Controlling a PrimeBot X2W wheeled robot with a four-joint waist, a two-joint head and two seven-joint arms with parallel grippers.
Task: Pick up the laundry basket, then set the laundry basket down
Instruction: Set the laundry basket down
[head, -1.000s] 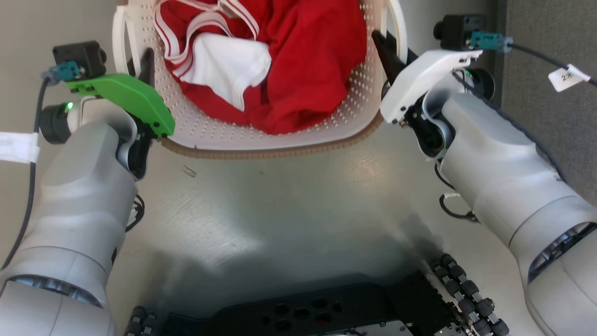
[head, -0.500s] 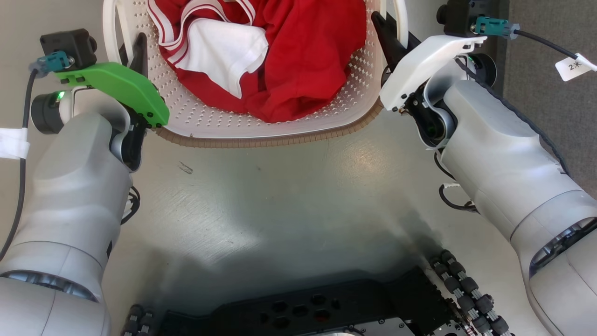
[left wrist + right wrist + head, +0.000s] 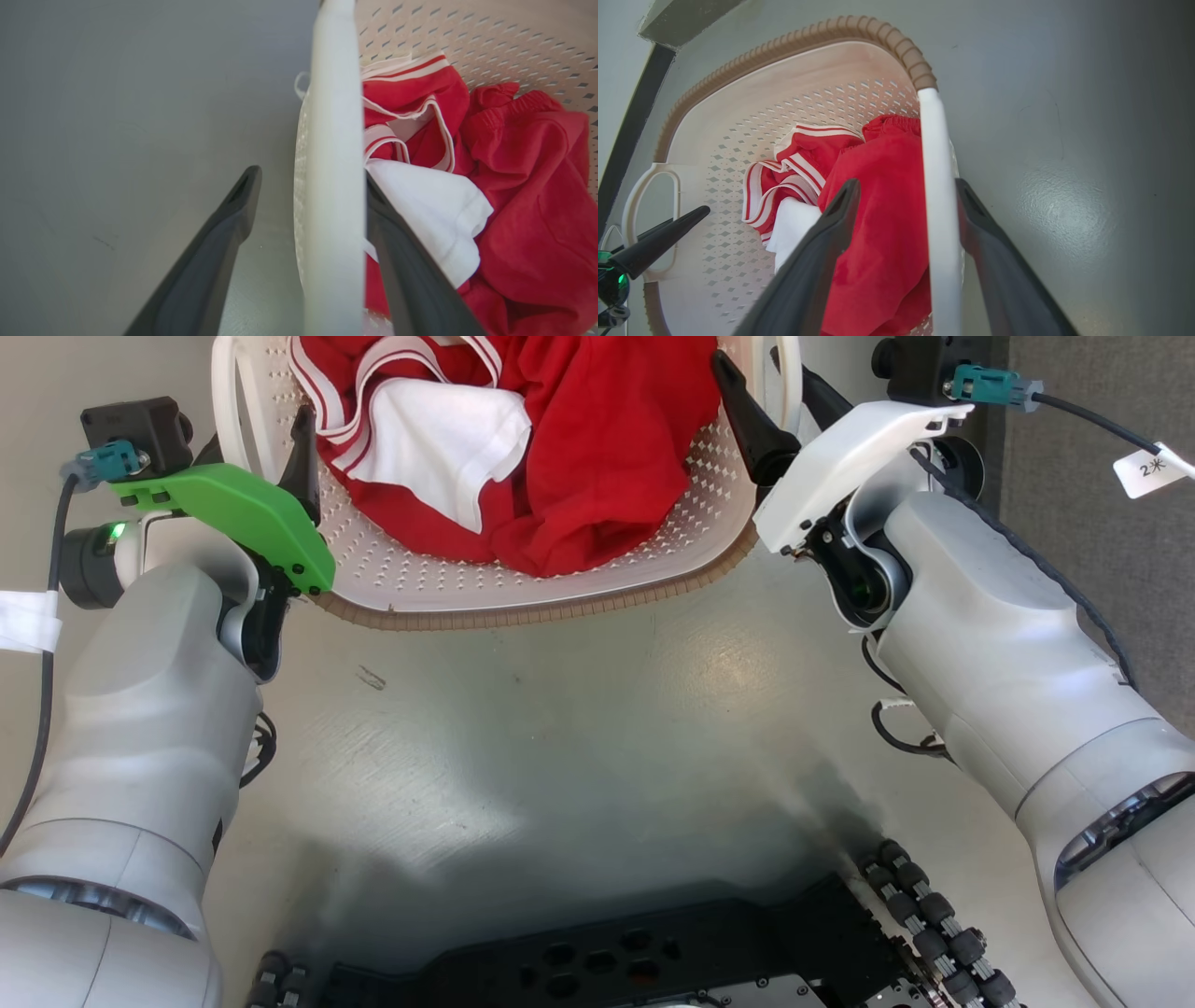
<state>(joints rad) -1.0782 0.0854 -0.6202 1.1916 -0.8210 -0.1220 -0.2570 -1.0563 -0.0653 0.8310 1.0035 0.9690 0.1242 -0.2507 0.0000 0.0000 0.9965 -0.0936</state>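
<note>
Straddling the handles: the left gripper [image 3: 310, 173] and the right gripper [image 3: 908, 182] each sit astride one side handle of the laundry basket [image 3: 523, 614], and neither is clamped.
Left fingers [image 3: 215, 252]: spread wide around the left handle [image 3: 334, 140]. The inner one touches it, the outer one stands apart, and nothing is gripped.
Right fingers [image 3: 817, 252]: parted around the right handle [image 3: 936, 186]. The outer one is just beside it, the inner one is apart and above the clothes, and nothing is gripped.
Basket place: on the grey floor [image 3: 560, 737], far of the robot's base and between the two arms. It likely rests there, since nothing holds it.
Load: red clothes [image 3: 597, 439] and a white garment [image 3: 448, 448], heaped toward the near wall.
Risk, snagging: each inner finger lies close to cloth, and the left one is near the striped red cloth. Closing could pinch fabric with the handle, and pulling out could drag it over the rim.
Risk, shoving: each handle sits off-centre between its fingers, so the finger nearest it would likely push the light basket sideways before the other one meets it.
Risk, slipping: the handles look smooth and thin, so a weak squeeze may let them slide along the long fingers.
Risk, tilting: if one arm rises ahead of the other, the basket would tip and the clothes could spill.
</note>
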